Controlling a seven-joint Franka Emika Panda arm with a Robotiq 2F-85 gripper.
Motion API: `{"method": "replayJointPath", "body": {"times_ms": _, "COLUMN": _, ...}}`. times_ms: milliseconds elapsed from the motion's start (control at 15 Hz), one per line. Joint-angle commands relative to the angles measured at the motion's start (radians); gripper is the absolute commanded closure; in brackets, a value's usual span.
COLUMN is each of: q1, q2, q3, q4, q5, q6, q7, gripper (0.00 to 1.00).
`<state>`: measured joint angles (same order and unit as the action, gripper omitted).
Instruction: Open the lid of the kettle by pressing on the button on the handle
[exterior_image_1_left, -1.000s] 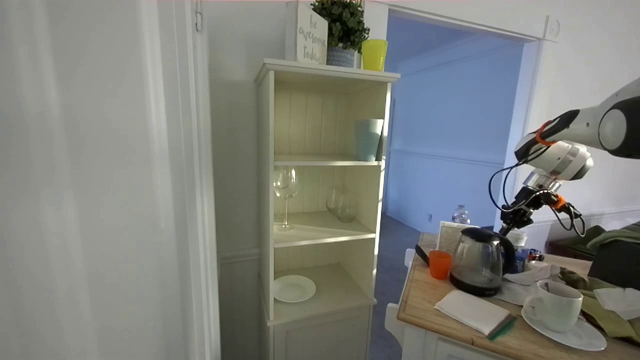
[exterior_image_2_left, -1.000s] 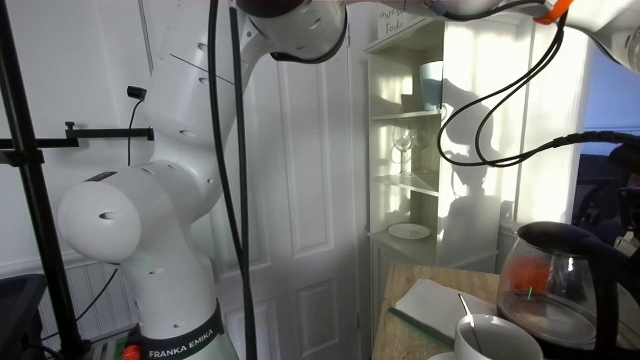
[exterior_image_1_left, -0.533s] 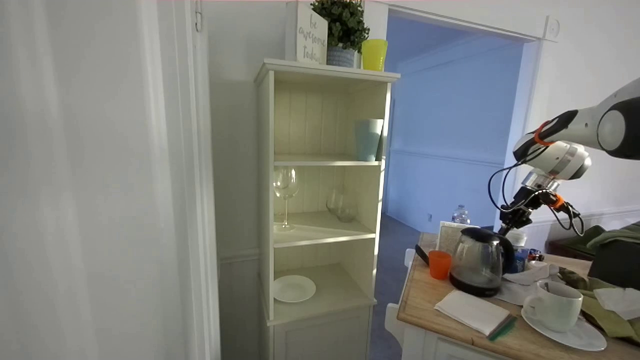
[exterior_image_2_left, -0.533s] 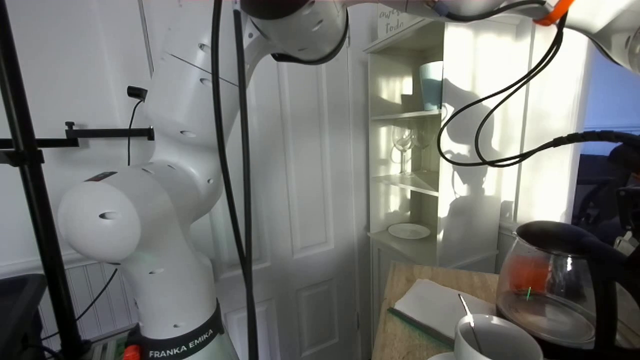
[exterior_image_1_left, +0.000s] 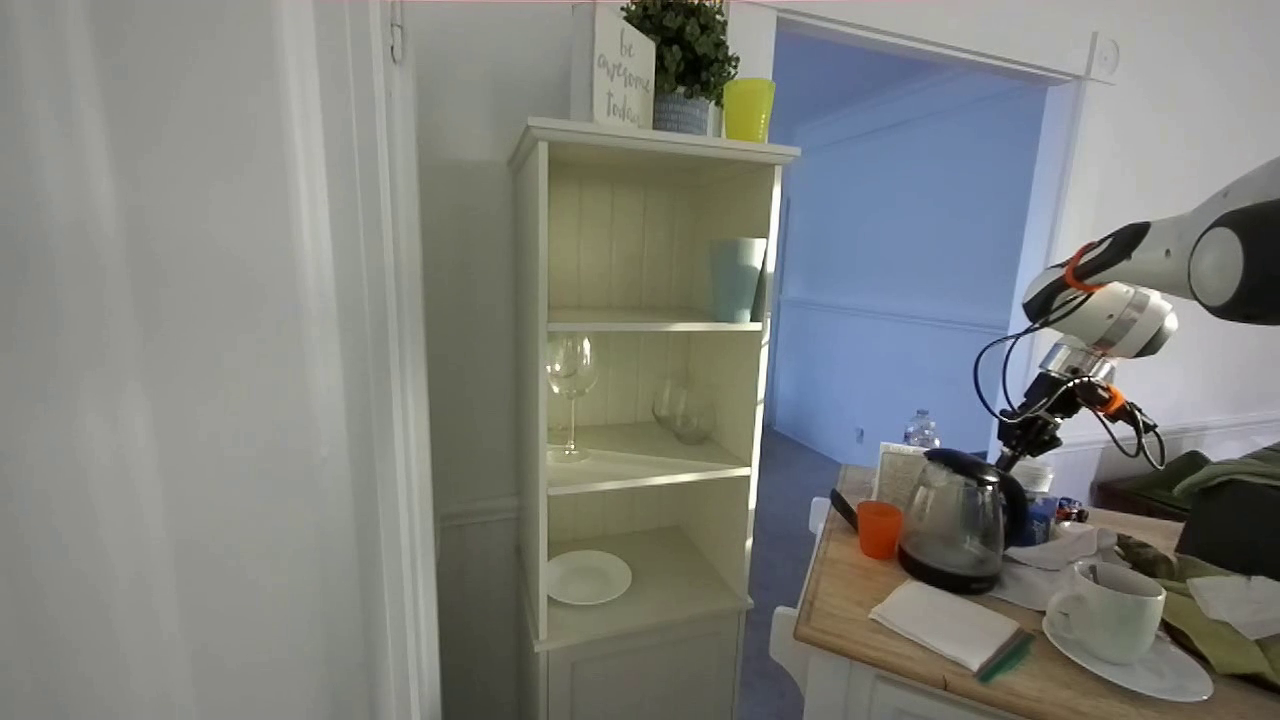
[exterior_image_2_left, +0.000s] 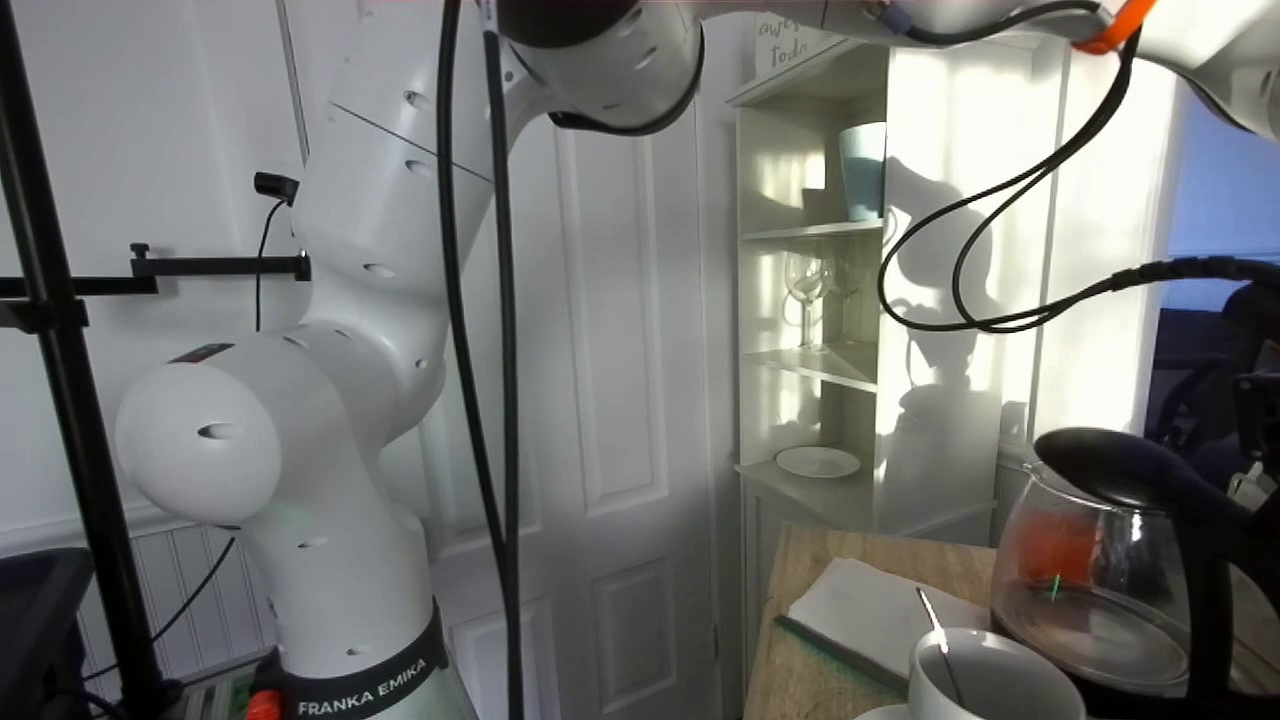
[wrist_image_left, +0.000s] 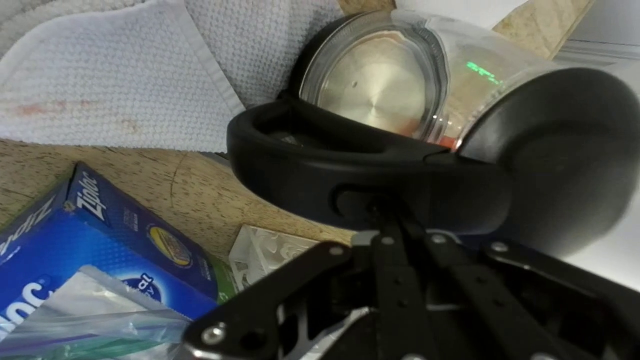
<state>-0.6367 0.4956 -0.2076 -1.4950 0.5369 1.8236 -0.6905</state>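
The glass kettle (exterior_image_1_left: 950, 530) with a black base stands on the wooden table; it also shows in an exterior view (exterior_image_2_left: 1095, 600) and the wrist view (wrist_image_left: 382, 82). Its black lid (exterior_image_2_left: 1095, 465) is tilted up, with a gap above the glass rim. In the wrist view the lid (wrist_image_left: 565, 145) stands tilted away from the rim. The black handle (wrist_image_left: 295, 172) carries a rounded button (wrist_image_left: 350, 204) at its top. My gripper (wrist_image_left: 387, 212) is shut, fingertips together, and its tips press at the button, partly covering it. No object shows between the fingers.
An orange cup (exterior_image_1_left: 880, 530) stands beside the kettle. A white mug (exterior_image_1_left: 1115, 610) on a saucer and a folded white pad (exterior_image_1_left: 945, 622) are in front. A blue Ziploc box (wrist_image_left: 105, 240) and a white towel (wrist_image_left: 120, 75) lie near the handle.
The kettle lid has swung up from lying closed on the rim to tilted open. The arm has shifted slightly and the gripper stays at the handle.
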Motion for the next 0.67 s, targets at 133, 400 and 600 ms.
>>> {"method": "replayJointPath", "body": {"times_ms": 133, "q1": 0.013, "q2": 0.109, "q3": 0.039, "q4": 0.022, "q5": -0.039, "q6": -0.033, "q7": 0.031, "gripper": 0.95}}
{"method": "replayJointPath", "body": {"times_ms": 400, "q1": 0.007, "q2": 0.123, "q3": 0.045, "q4": 0.041, "q5": -0.027, "q6": -0.026, "q7": 0.053, "gripper": 0.95}}
{"method": "replayJointPath", "body": {"times_ms": 600, "q1": -0.018, "q2": 0.100, "q3": 0.039, "q4": 0.059, "q5": -0.021, "q6": -0.067, "q7": 0.068, "gripper": 0.95}}
